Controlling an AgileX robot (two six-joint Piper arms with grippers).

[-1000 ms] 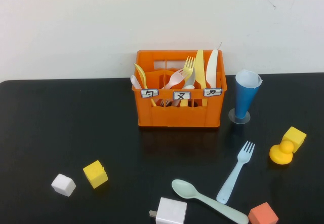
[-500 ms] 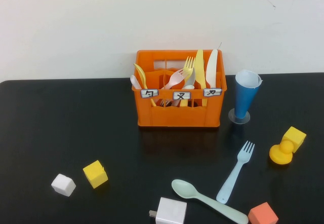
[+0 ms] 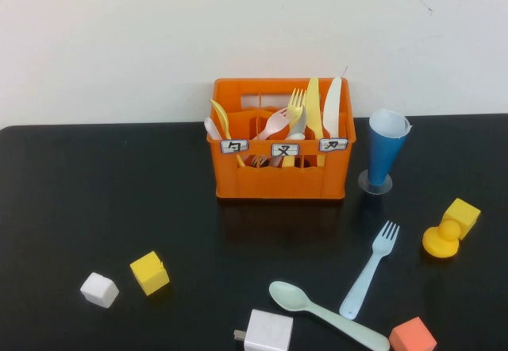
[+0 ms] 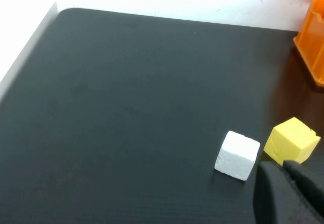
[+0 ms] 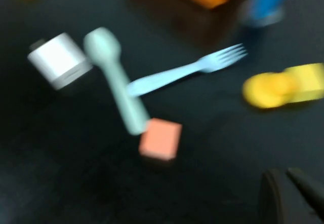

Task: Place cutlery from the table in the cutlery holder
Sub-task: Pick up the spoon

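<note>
The mint-green spoon (image 3: 324,313) and the light blue fork (image 3: 370,269) lie on the black table (image 3: 95,184) at the front right, their handles close together. Both also show in the right wrist view, the spoon (image 5: 115,79) and the fork (image 5: 187,71). The orange cutlery holder (image 3: 280,175) stands at the back centre with yellow, pink and white cutlery in it. Neither arm shows in the high view. My left gripper (image 4: 281,167) is shut and empty, just short of the yellow cube. My right gripper (image 5: 283,174) is shut and empty, above the table short of the orange cube.
A blue cone cup (image 3: 386,154) stands right of the holder. A yellow duck (image 3: 440,240) and yellow block (image 3: 462,214) sit at the right. An orange cube (image 3: 412,337) and white charger (image 3: 267,331) flank the spoon. A yellow cube (image 3: 149,272) and white cube (image 3: 99,289) lie front left.
</note>
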